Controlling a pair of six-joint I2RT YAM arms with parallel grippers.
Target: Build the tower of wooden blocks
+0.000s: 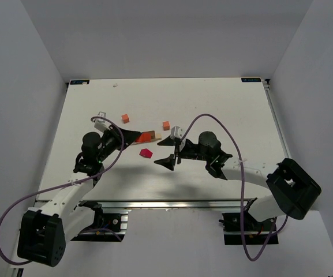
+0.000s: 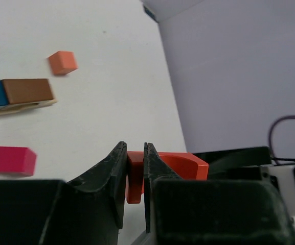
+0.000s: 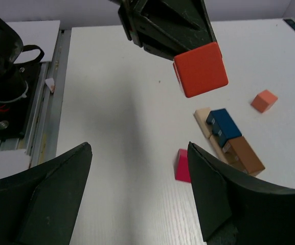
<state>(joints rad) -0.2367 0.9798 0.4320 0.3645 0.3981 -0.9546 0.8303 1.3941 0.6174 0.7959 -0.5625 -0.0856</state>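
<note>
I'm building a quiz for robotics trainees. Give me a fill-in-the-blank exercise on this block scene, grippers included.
1. The left gripper is ___ on the red-orange block.
2. The right gripper is ___, holding nothing.
3. Next to the blue block on the tan base sits a ___ block.
Missing words: shut; open; brown.

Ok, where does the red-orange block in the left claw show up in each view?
Top external: red-orange block just left of centre, at the tip of the left claw.
Left wrist: the block sits bottom centre, pinched between the claw's fingers.
Right wrist: the block is upper right of centre, under the dark claw.
Shared landmark: magenta block, in all three.
</note>
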